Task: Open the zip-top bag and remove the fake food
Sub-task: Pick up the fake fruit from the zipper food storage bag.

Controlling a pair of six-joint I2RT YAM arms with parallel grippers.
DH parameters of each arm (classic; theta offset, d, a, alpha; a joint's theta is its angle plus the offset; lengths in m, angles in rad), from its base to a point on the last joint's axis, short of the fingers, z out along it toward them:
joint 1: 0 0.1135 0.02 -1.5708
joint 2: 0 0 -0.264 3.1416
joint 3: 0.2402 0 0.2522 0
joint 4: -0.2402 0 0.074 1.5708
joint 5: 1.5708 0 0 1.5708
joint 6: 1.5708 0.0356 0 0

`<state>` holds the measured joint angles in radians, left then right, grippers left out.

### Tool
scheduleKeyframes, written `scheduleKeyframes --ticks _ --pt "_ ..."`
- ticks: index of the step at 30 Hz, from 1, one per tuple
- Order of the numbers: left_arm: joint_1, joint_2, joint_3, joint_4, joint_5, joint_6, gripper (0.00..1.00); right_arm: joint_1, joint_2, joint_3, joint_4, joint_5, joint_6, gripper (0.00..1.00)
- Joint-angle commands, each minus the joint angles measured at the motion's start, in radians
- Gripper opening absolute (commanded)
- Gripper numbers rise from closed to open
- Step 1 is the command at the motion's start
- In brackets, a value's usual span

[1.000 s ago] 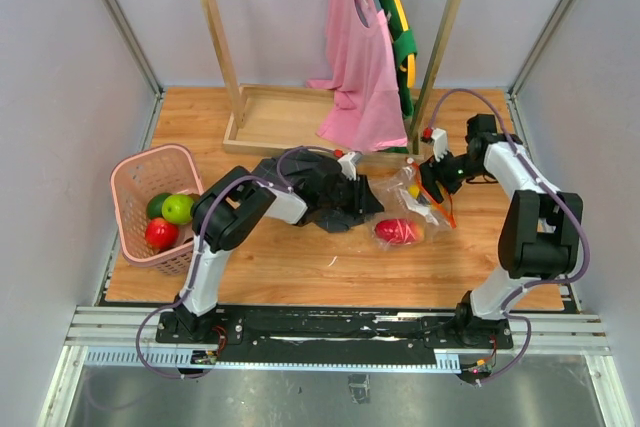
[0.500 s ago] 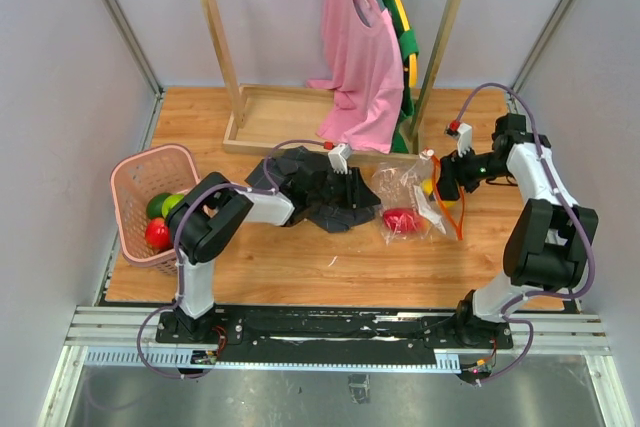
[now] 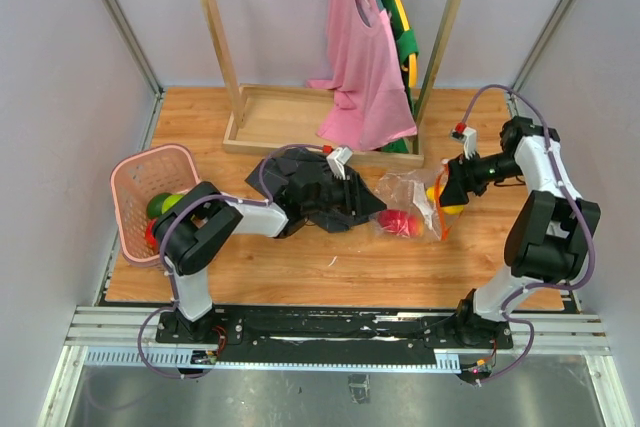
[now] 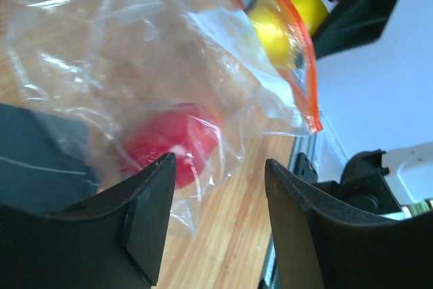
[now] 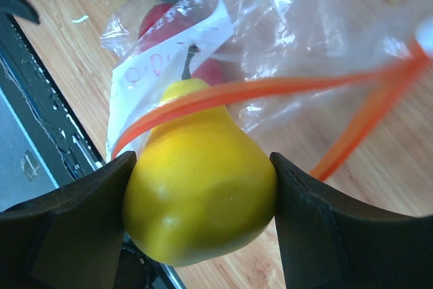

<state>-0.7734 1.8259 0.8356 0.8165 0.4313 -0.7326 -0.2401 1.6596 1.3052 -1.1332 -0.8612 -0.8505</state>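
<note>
The clear zip-top bag (image 3: 405,192) lies crumpled on the wooden table right of centre, its orange zip strip (image 5: 270,89) open. A red fake fruit (image 3: 400,222) (image 4: 172,140) sits inside it. My right gripper (image 3: 448,193) (image 5: 203,194) is shut on a yellow pear (image 5: 203,201) (image 4: 281,21) at the bag's mouth, and the strip lies across the pear's neck. My left gripper (image 3: 368,205) (image 4: 218,174) is open just left of the bag (image 4: 135,52), with the bag in front of its fingers.
A pink basket (image 3: 150,159) at the left holds a green fruit (image 3: 165,205) and a red one, partly hidden by the left arm. A dark cloth (image 3: 300,182) lies under the left arm. A wooden clothes rack with a pink shirt (image 3: 365,67) stands at the back.
My right gripper has drawn the yellow pear rightwards, but the red fruit in the bag has hardly moved. My left gripper's jaws have opened wider.
</note>
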Motion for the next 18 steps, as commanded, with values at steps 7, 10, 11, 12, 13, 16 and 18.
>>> scheduleKeyframes --ticks 7,10,11,12,13,16,18 --pt "-0.032 -0.056 -0.045 0.114 -0.012 0.011 0.59 -0.084 -0.130 0.075 -0.020 0.140 -0.046 0.10" --pt "-0.032 -0.146 -0.094 0.097 -0.054 0.051 0.60 -0.106 -0.159 0.075 -0.014 0.143 -0.047 0.09" --pt "-0.032 -0.178 -0.111 0.088 -0.068 0.068 0.61 -0.112 -0.168 0.073 -0.014 0.141 -0.047 0.09" --pt "-0.032 -0.217 -0.130 0.081 -0.087 0.084 0.63 -0.118 -0.178 0.070 -0.016 0.139 -0.047 0.10" --pt "-0.032 -0.253 -0.151 0.077 -0.105 0.099 0.65 -0.124 -0.189 0.069 -0.016 0.138 -0.048 0.10" --pt "-0.032 -0.375 -0.225 0.075 -0.159 0.146 0.71 -0.133 -0.225 0.063 -0.025 0.125 -0.055 0.09" --pt "-0.032 -0.471 -0.276 0.088 -0.192 0.175 0.77 -0.134 -0.250 0.062 -0.036 0.111 -0.059 0.09"
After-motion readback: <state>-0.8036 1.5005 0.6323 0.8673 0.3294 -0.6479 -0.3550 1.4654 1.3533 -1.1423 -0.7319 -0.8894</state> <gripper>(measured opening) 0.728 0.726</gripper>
